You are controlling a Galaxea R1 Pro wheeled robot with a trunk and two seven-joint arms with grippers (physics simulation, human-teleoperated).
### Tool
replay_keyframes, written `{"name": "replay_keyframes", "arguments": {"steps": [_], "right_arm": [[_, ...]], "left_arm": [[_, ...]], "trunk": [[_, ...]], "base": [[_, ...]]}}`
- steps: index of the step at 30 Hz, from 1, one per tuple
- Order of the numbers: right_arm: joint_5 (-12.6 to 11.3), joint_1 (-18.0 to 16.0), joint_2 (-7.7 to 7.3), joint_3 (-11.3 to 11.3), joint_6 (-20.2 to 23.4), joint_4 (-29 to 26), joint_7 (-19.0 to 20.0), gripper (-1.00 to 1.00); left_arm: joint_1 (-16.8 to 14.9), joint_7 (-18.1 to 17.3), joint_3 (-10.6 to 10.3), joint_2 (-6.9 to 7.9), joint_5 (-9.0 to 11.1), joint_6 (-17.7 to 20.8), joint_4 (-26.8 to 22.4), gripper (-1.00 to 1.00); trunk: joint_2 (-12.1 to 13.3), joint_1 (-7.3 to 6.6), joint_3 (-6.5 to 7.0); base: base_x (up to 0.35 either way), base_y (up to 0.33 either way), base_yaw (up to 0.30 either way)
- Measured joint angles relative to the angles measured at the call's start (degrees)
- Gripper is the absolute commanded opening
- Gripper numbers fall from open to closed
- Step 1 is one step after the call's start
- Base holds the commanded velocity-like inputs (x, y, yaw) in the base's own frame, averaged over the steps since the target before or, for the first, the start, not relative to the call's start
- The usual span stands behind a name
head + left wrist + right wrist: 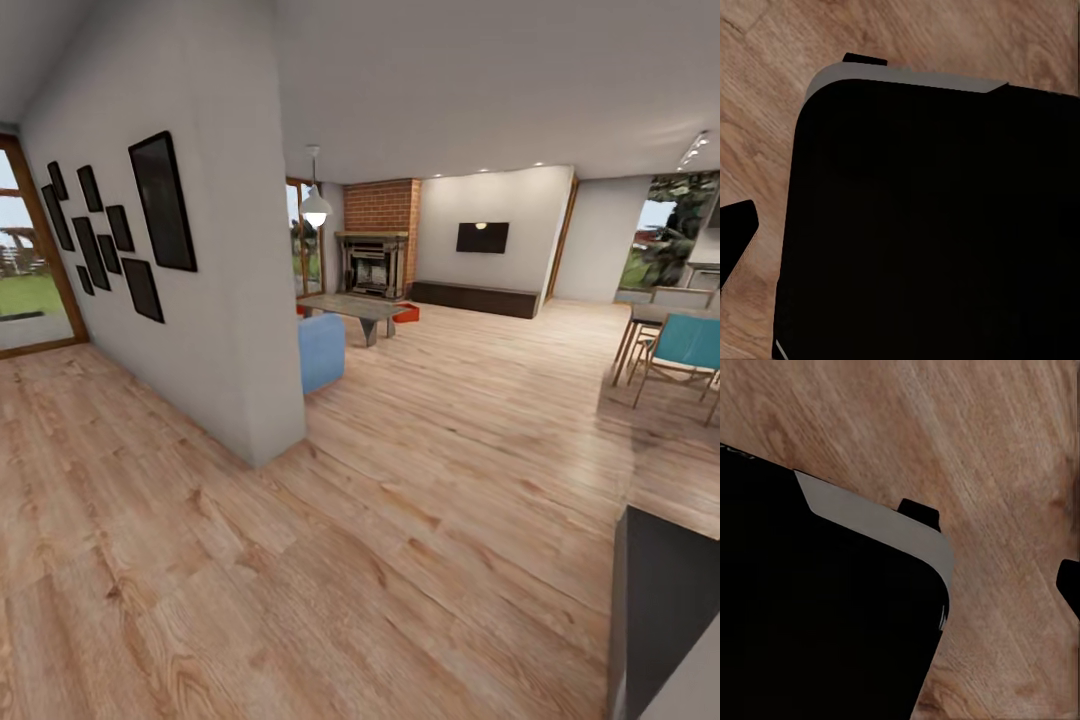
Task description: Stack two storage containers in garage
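Light wood-plank floor [420, 540] fills most of the head view, running from the bottom of the frame all the way back to the living room at the upper middle. Back there you can see the red-brick fireplace [382, 235] with a dark wall TV [482, 237] to its right and a long low dark cabinet [478, 298] under that. One of the storage containers, the orange-red bin [407, 313], sits on the floor just right of the low coffee table [352, 308], in front of the fireplace; a tiny sliver of orange-red [300, 310] peeks out at the table's left end, right by the wall edge, but it's too small to say for sure it's the second bin. A corner of the blue sofa [321, 350] pokes out from behind the big white dividing wall [200, 300], which carries a cluster of black picture frames [120, 225] in the left part of the frame. A white pendant lamp [316, 207] hangs above the table. Over at the right edge there's a teal chair [685, 345] next to a dining table [660, 315], and a dark block [665, 600] cuts into the lower right corner. Both wrist views just look down at the plank floor past a big black rounded body with a grey edge, so honestly I can't tell whether either tool is open or closed.
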Motion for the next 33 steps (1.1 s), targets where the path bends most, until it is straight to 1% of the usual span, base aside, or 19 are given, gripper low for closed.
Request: {"name": "replay_keyframes", "arguments": {"steps": [7, 10, 20, 33], "right_arm": [[0.4, 0.0, 0.06, 0.2, 0.2, 0.0, 0.0, 1.0], [-0.1, 0.0, 0.12, 0.1, 0.2, 0.0, 0.0, 1.0], [-0.2, 0.0, 0.07, 0.1, 0.2, 0.0, 0.0, 1.0], [-0.1, 0.0, 0.06, 0.1, 0.2, 0.0, 0.0, 1.0]], "left_arm": [[0.0, 0.0, 0.0, 0.0, 0.0, 0.0, 0.0, 1.0], [0.0, 0.0, 0.0, 0.0, 0.0, 0.0, 0.0, 1.0], [0.0, 0.0, 0.0, 0.0, 0.0, 0.0, 0.0, 1.0], [0.0, 0.0, 0.0, 0.0, 0.0, 0.0, 0.0, 1.0]], "trunk": [[0.0, 0.0, 0.0], [0.0, 0.0, 0.0], [0.0, 0.0, 0.0], [0.0, 0.0, 0.0]], "base": [[0.321, 0.0, -0.001], [0.321, 0.0, -0.188], [0.321, 0.0, -0.192], [0.321, 0.0, -0.012]]}}
